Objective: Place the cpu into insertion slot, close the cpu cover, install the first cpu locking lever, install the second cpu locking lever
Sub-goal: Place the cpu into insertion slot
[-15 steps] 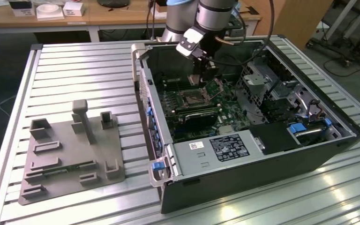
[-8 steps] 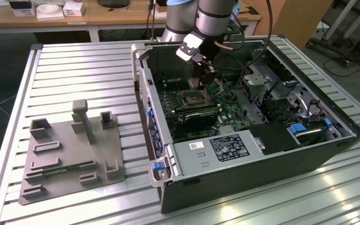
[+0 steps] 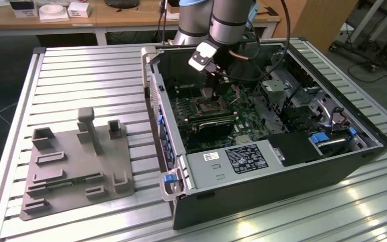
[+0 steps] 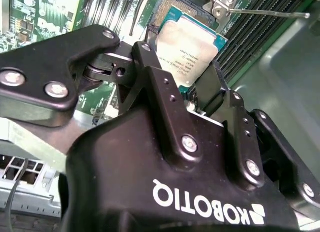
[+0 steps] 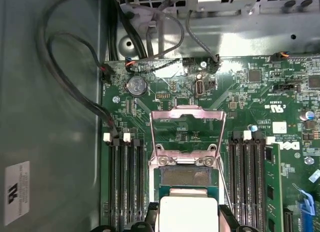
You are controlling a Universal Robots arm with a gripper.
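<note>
My gripper (image 4: pixel 187 87) is shut on the cpu (image 4: pixel 187 47), a silvery square chip with a green edge, clamped between two black fingers (image 4: pixel 162 84). In the first wrist view the cpu (image 5: pixel 187 212) hangs over the near edge of the insertion slot (image 5: pixel 187 176), whose dark centre still shows. The cpu cover (image 5: pixel 186 112) is swung open on the slot's far side, a thin metal frame with the board showing through its window. A thin wire locking lever (image 4: pixel 270 13) stands free beside the slot. In the exterior view the gripper (image 3: pixel 209 89) reaches down into the open computer case, above the motherboard (image 3: pixel 210 113).
Long memory slots (image 5: pixel 127 182) (image 5: pixel 247 177) flank the socket on both sides. Black cables (image 5: pixel 75 87) run along the case wall. A grey power supply sits at the case's near end. On the slatted table, a grey fixture plate (image 3: pixel 72 166) lies at the exterior view's left.
</note>
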